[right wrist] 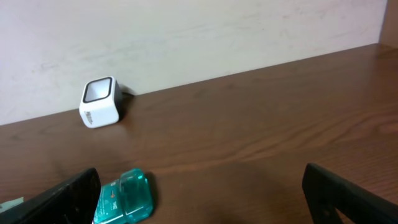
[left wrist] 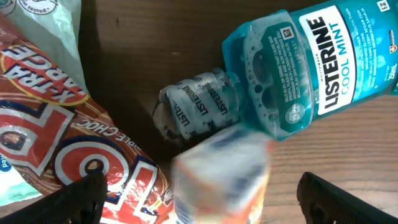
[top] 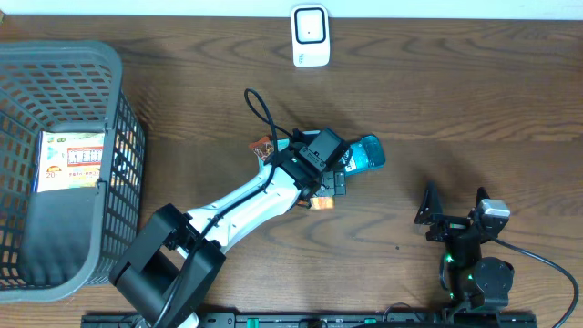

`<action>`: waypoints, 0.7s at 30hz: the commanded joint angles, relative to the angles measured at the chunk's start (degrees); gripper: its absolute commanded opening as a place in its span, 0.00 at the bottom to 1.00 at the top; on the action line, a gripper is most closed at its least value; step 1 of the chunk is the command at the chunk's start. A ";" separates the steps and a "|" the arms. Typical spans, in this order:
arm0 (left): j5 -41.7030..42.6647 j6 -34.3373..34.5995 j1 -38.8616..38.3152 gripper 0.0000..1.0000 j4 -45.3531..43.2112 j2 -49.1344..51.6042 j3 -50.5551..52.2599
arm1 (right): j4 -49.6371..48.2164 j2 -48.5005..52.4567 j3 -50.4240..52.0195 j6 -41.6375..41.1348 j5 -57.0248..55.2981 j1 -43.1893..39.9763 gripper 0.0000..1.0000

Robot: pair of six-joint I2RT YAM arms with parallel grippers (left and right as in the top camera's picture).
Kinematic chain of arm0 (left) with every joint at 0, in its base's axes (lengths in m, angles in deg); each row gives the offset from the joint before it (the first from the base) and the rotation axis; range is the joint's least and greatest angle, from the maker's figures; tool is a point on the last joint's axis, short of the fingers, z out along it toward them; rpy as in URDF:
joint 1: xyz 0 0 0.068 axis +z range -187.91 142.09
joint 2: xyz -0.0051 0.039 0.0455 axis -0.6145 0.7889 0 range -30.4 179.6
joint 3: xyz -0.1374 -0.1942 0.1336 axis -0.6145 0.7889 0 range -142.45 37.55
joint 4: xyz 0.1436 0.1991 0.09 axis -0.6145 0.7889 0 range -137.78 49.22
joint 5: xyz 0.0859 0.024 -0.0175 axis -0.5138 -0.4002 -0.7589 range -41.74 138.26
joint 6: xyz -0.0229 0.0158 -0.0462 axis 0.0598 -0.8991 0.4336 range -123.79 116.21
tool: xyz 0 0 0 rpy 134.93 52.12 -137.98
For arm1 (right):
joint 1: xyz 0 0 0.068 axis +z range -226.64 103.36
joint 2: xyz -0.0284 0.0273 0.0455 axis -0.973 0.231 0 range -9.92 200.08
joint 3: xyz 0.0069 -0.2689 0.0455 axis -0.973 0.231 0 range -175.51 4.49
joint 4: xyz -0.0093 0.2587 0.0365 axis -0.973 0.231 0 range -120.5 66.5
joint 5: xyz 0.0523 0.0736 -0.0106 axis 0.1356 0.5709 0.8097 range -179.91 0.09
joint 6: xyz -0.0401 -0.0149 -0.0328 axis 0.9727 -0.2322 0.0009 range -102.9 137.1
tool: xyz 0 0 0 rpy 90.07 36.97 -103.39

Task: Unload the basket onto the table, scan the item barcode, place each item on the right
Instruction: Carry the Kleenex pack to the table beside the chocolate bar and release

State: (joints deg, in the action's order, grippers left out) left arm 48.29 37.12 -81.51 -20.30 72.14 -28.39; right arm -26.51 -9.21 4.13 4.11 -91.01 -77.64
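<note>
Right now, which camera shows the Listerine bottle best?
Left wrist: the Listerine bottle lies across the upper right of the frame, label readable, cap visible. Overhead shows the bottle only as a small teal end, the rest hidden. Right wrist catches one teal end at its lower edge.

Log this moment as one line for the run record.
left claw: open over blurred small box | right claw: open, empty | Listerine bottle: lying on table | scanner: far edge

Wooden table [top: 474,109], white scanner [top: 310,36], grey basket [top: 123,182], mouthwash bottle [top: 364,153], snack packet [left wrist: 56,143]
</note>
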 commanded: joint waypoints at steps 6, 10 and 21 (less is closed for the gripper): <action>0.55 -0.37 0.17 0.98 1.84 -8.35 0.02 | 0.15 -0.33 0.04 -0.04 -0.26 -0.09 0.99; 0.24 -4.50 0.20 0.98 3.02 -15.45 0.02 | 0.15 -0.33 0.04 -0.07 -0.26 -0.09 0.99; -14.75 -8.81 1.73 0.98 10.01 -30.42 -0.22 | 0.15 -0.33 0.04 -0.07 -0.26 -0.09 0.99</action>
State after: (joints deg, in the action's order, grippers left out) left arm 40.00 32.37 -81.33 -10.59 46.24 -28.36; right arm -26.51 -9.21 4.13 4.11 -91.01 -77.64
